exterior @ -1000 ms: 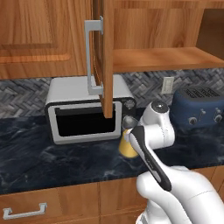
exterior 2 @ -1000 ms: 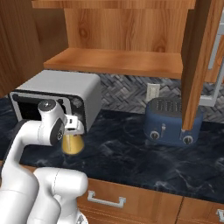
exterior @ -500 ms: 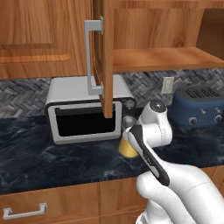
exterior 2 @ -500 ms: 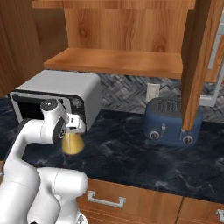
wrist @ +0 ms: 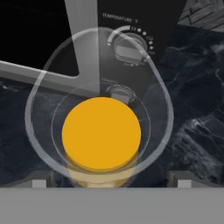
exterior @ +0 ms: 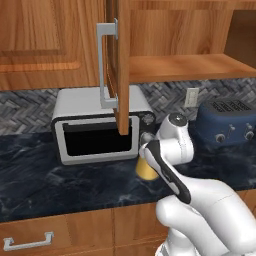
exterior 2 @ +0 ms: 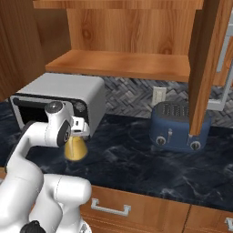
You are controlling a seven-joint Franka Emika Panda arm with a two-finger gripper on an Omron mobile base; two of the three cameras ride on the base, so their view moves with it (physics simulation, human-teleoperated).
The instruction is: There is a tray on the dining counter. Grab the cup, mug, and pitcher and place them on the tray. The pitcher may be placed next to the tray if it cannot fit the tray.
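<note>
The gripper (wrist: 109, 180) hangs fully open and empty directly over the clear glass pitcher with the orange-yellow lower body (wrist: 101, 133), having dropped slightly closer within the last second. The pitcher stands on the narrow black veined counter (exterior: 45, 185) beside the silver microwave (exterior: 95, 125), so a grasp looks imminent

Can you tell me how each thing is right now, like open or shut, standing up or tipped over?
pitcher: upright on the counter, not gripped
end effector: open, fingertips either side of the pitcher
cabinet door: swung open
microwave: door shut
toaster: standing on the counter, slots look empty
drawer: shut
</note>
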